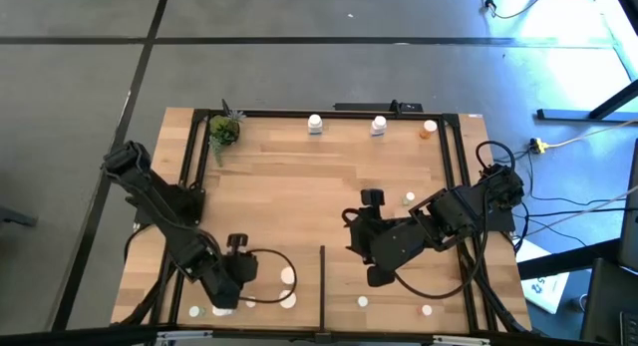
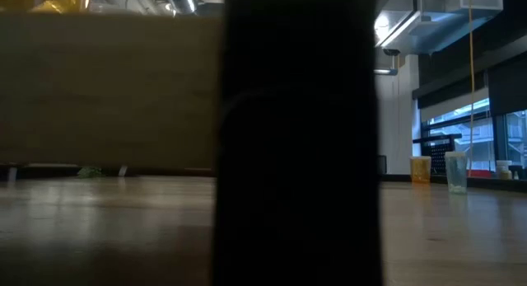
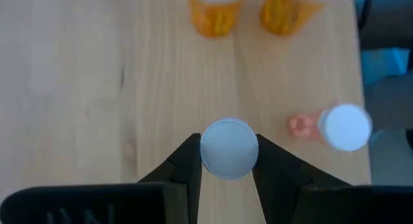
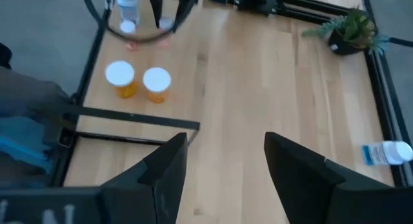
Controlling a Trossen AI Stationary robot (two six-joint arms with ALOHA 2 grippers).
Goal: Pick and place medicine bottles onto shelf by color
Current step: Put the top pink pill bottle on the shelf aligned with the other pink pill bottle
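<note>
Gripping a white-capped bottle [image 3: 229, 148] between its two dark fingers [image 3: 184, 169], the left gripper [image 1: 225, 298] sits low at the near left corner of the shelf [image 1: 299, 186], its jaws pressed against the cap on both sides; seen from its own wrist, two orange bottles [image 3: 216, 11] stand upright side by side on the light wood beyond the held one, and a pinkish bottle with a white cap [image 3: 335, 127] stands just beside the held one, near the wood's edge; from above, white caps [image 1: 288, 276] show on the planks close to that gripper, to the left of the thin black divider strip [image 1: 321, 286]; the right gripper [image 1: 371, 201] hangs over the right half of the shelf with its jaws apart and nothing between them, its fingers [image 4: 169, 166] framing bare planks; two more white caps [image 1: 363, 302] lie near the front edge to the right of the divider; a pale green bottle [image 1: 409, 198] stands just beside the right arm; along the far edge stand two white bottles [image 1: 315, 124] and one orange bottle [image 1: 430, 130], well apart from both grippers; the small potted plant [image 1: 223, 133] sits in the far left corner; the low view is blocked in the middle by a dark upright shape [image 2: 300, 138].
</note>
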